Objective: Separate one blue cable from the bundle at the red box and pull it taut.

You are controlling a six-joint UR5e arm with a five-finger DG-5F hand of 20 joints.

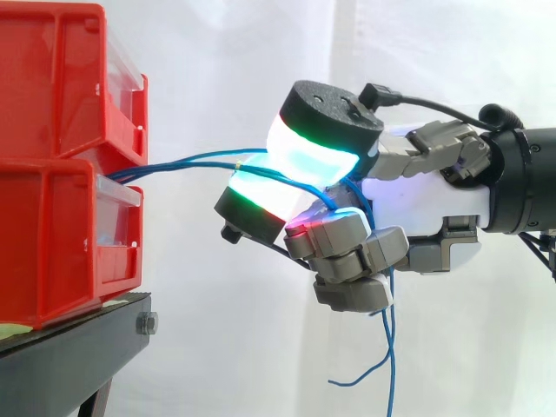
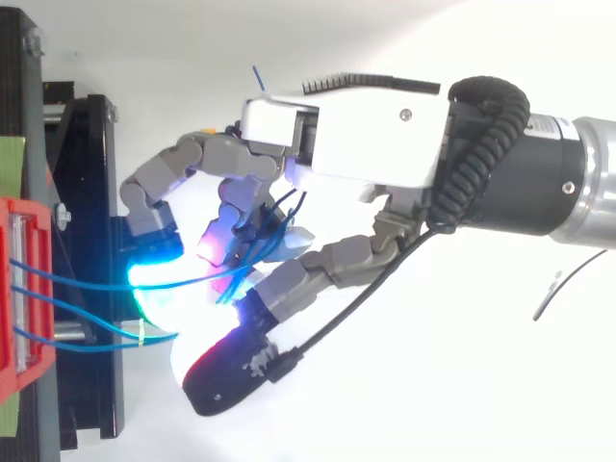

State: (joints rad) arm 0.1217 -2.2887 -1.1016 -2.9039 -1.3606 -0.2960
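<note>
Several thin blue cables (image 1: 191,161) leave the gap between two stacked red bins (image 1: 52,95) and run right, slightly slack, into my hand (image 1: 417,204). The hand's fingers are curled, and the cables pass between a cyan-glowing upper pad (image 1: 317,152) and a green-and-red lower pad (image 1: 252,204). From above, three strands (image 2: 77,284) fan out of the red bin (image 2: 14,289) towards the hand (image 2: 346,135). A small pale tie (image 2: 142,332) joins the lower two. Loose cable ends (image 1: 388,347) hang below the palm.
The bins sit on a black stand (image 1: 69,347) at the left, with a bolt at its corner. A white curtain is behind everything. Open space lies under and right of the hand, where the arm (image 2: 539,173) enters.
</note>
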